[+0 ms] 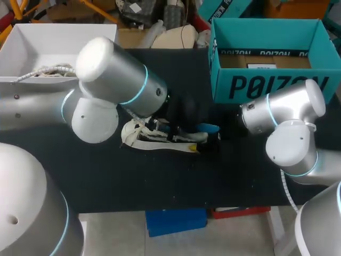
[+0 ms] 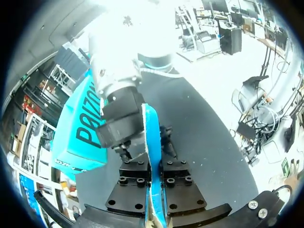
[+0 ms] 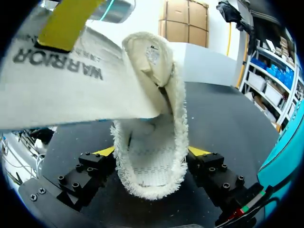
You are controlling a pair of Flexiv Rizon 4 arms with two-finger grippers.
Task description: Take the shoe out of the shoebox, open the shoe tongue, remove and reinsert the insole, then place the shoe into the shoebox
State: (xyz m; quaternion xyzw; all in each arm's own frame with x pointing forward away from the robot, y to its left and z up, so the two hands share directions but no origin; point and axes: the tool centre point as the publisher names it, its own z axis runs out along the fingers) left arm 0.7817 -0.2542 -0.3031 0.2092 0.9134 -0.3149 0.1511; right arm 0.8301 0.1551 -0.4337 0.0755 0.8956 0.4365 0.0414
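A cream shoe (image 1: 160, 137) with frayed edges stands on its sole mid-table. Its heel opening (image 3: 152, 156) sits between my right gripper's (image 3: 151, 153) widely spread fingers, and both touch it from the sides. The insole (image 2: 153, 137), blue on one face and white with print on the other (image 3: 71, 90), sticks out of the shoe. My left gripper (image 2: 153, 167) is shut on that insole, which stands edge-on between its black fingers. From above, the left gripper (image 1: 178, 114) hangs over the shoe, the right gripper (image 1: 221, 136) is at its heel end, and the insole's blue end (image 1: 209, 128) shows between them.
The open teal shoebox (image 1: 266, 80) stands at the back right on the black table (image 1: 160, 186), also ahead of the left gripper as the shoebox (image 2: 76, 128). A white box (image 1: 32, 42) sits at the back left.
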